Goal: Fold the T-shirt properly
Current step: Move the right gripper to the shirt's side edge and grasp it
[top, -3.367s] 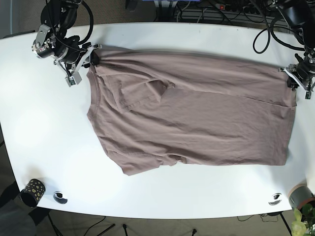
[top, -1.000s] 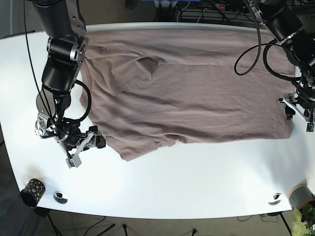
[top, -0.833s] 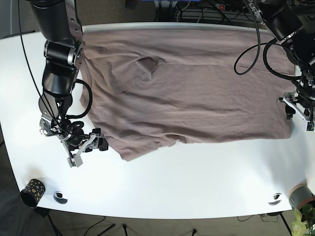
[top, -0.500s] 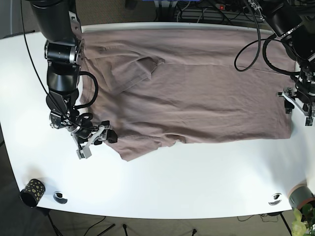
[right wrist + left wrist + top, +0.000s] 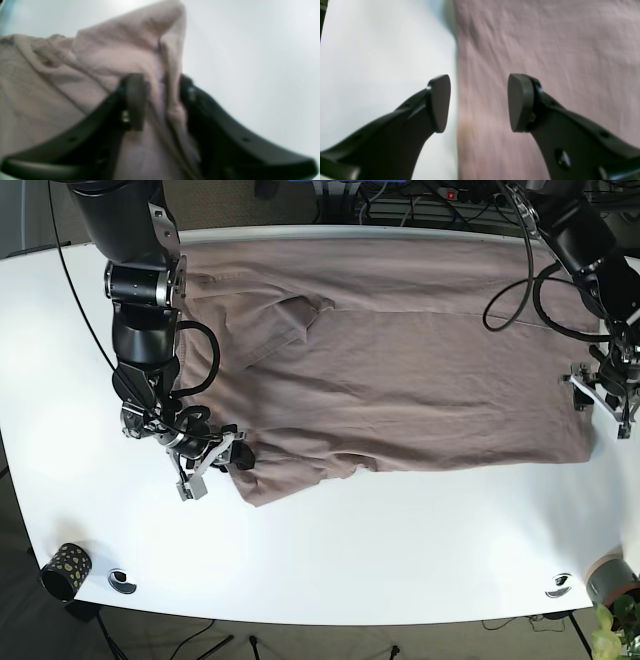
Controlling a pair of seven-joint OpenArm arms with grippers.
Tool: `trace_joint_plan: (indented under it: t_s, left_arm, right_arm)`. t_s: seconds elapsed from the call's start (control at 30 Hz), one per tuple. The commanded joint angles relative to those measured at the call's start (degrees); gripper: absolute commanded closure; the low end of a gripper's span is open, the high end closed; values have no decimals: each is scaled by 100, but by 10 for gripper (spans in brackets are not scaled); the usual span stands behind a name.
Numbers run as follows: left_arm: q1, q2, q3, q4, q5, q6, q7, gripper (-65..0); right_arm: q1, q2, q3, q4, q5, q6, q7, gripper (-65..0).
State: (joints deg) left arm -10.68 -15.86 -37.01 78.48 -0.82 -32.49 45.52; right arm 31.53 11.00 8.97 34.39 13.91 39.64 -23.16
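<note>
The mauve T-shirt [image 5: 400, 370] lies spread across the white table [image 5: 400, 550], with a sleeve folded over at the upper left. In the base view the right gripper [image 5: 228, 463] sits at the shirt's lower left sleeve corner. In the right wrist view that gripper [image 5: 161, 100] has its jaws close together, with a bunched fold of the sleeve [image 5: 140, 42] filling the gap. The left gripper [image 5: 603, 392] is at the shirt's right edge. In the left wrist view it [image 5: 480, 102] is open and straddles the shirt's edge [image 5: 545, 50], with bare table under one finger [image 5: 440, 102].
A black cup with gold dots [image 5: 65, 570] stands at the front left corner, with a small round object [image 5: 123, 581] beside it. Another small round object [image 5: 558, 585] and a potted plant [image 5: 612, 585] are at the front right. Cables run behind the table.
The right gripper moved toward the front of the table to the sleeve corner, and its jaws now hold cloth between them. The left gripper moved toward the front along the shirt's right edge.
</note>
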Motion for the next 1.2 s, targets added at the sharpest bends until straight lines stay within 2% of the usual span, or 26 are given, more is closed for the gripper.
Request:
trace_joint_plan:
  t_s: [0.0,0.07,0.33,0.43,0.53,0.6,0.7,0.87,1.07,1.1,1.17]
  left_arm:
    - [-326,-124,75,-494,253,168,-468,-338]
    - [-633,-142,225,-986,403,212,-820,-338]
    - [-1662,-529,348,-2868,508,247,-1576,-339]
    - [-1970,-704,339,-3571,508,467,-1857,-340]
    - [-2154,-836,339,-4028,508,686,-2068,-388]
    - [-2260,-915,365,-4318,517,695,-2165,-442]
    - [-2330,-994,655,-4617,482,695,-2279,-478]
    - [-2330,-1003,884,-4977,473,686,-2604,-478]
    - [-2471,-994,893,-5311,473,678,-2640,-476]
    - [-2480,-994,893,-5399,473,678,-2648,-463]
    - [-2480,-977,893,-5443,473,678,-2657,-382]
  right_arm:
    - [157,82,13,64,37,36,26,-90]
    - [157,82,13,64,29,36,17,-55]
    - [139,117,13,64,46,36,8,-55]
    - [139,117,13,64,73,36,8,-55]
    - [139,117,21,64,73,36,8,-55]
    - [139,117,21,64,73,36,8,-55]
    - [139,117,30,64,73,36,-1,-54]
    - [139,117,30,73,73,36,-71,-54]
    - [25,108,39,504,81,36,-221,-52]
    - [-36,91,39,671,81,36,-264,-52]
    - [-116,82,39,952,81,36,-370,-52]
